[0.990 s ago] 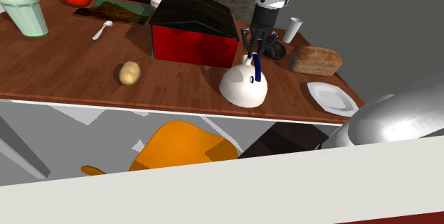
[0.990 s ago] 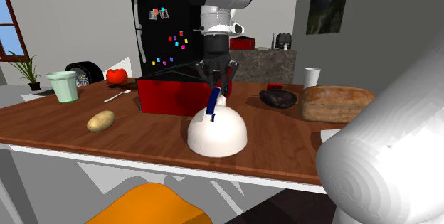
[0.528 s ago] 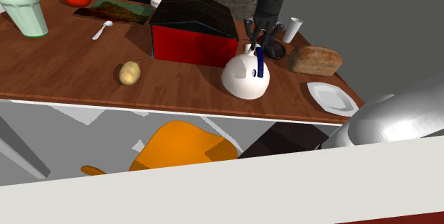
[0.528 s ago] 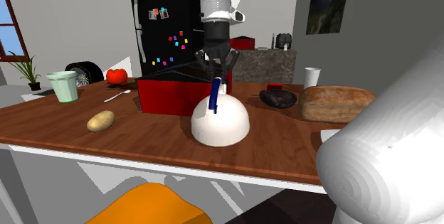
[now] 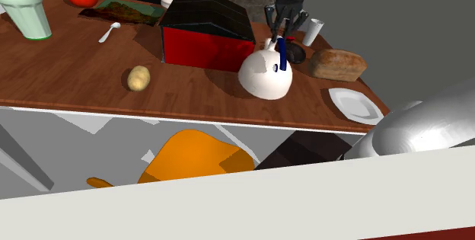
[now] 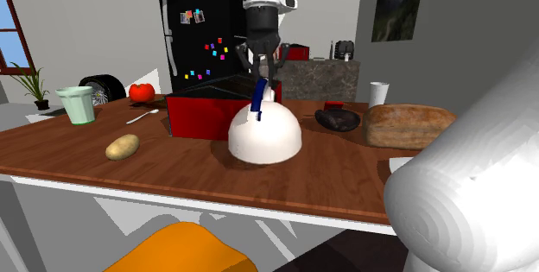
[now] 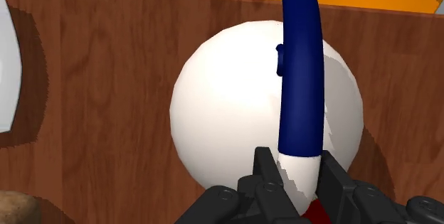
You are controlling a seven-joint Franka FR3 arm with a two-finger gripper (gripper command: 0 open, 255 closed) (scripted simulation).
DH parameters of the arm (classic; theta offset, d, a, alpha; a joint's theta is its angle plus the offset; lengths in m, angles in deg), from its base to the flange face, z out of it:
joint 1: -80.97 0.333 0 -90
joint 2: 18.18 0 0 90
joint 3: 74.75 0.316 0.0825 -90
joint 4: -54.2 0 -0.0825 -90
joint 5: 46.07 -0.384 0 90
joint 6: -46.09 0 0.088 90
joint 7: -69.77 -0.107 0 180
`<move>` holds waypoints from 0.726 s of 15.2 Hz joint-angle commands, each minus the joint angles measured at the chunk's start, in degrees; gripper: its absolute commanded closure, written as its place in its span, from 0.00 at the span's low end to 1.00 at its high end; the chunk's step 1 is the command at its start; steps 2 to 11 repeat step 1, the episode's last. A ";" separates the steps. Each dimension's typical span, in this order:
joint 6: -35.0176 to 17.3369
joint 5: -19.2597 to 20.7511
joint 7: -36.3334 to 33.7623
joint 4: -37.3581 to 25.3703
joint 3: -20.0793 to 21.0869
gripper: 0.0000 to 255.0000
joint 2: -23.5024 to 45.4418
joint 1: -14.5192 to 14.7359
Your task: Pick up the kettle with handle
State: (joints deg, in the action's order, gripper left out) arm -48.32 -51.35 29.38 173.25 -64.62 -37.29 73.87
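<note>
The kettle (image 5: pixel 263 78) is a white dome with a dark blue arched handle (image 7: pixel 300 80). It is tilted, one handle end clasped by the gripper (image 7: pixel 297 176). It seems to hang just clear of the wooden table (image 5: pixel 76 71), toward the shoulder view's right end, near the front long edge.

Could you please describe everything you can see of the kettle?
The kettle is a plain white dome with a dark blue arched handle over its top and a small blue knob beside it. The gripper is shut on the handle near its base. The body hangs tilted, seemingly just clear of the wooden table, close to the red box.
</note>
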 commanded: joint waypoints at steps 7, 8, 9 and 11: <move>0.49 0.00 -0.06 -0.49 0.00 1.00 -0.07 0.01; 0.49 0.00 -0.06 -0.49 0.00 1.00 -0.07 0.01; 0.49 0.00 -0.06 -0.49 0.00 1.00 -0.07 0.01; 0.49 0.00 -0.06 -0.49 0.00 1.00 -0.07 0.01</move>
